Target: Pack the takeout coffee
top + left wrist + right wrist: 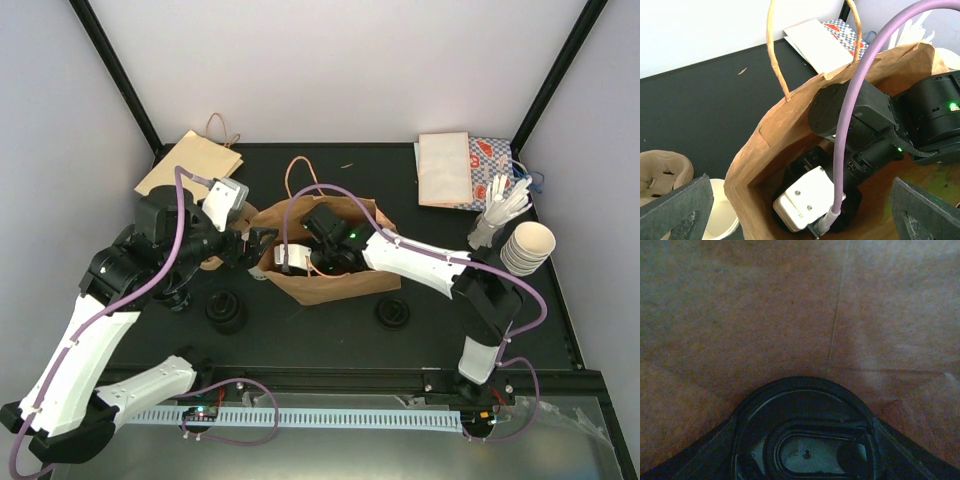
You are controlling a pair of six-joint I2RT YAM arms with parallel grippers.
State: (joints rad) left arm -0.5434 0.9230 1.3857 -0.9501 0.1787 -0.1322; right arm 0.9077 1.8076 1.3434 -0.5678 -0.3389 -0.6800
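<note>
**Cup outside the bag; right gripper inside, on a lid**

The takeout coffee cup [724, 212] stands upright on the dark table [350, 180], outside the brown paper bag [770, 145] and just beside its wall. It is white outside and cream inside, and its mouth is uncovered. It shows only at the lower edge of the left wrist view, so any print on its side cannot be made out. The moulded cardboard carrier [660, 167] lies near its other side.

The left gripper [800, 180] is released, its jaws spread wide with nothing clamped. In its own view the cup and the bag's near corner fall between its fingers. Contact with either cannot be confirmed.

The right arm reaches down through the bag's open mouth. The right gripper [804, 421] grasps a black round lid [802, 445], a finger pressed on each side of its rim, with brown paper close behind it. Whether anything sits under the lid cannot be told.

Two black round pieces [225, 310] [393, 313] rest on the table in front of the bag. A stack of cream cups [527, 247] stands at the right edge, well apart. A flat paper bag [190, 160] lies at the back left.
</note>
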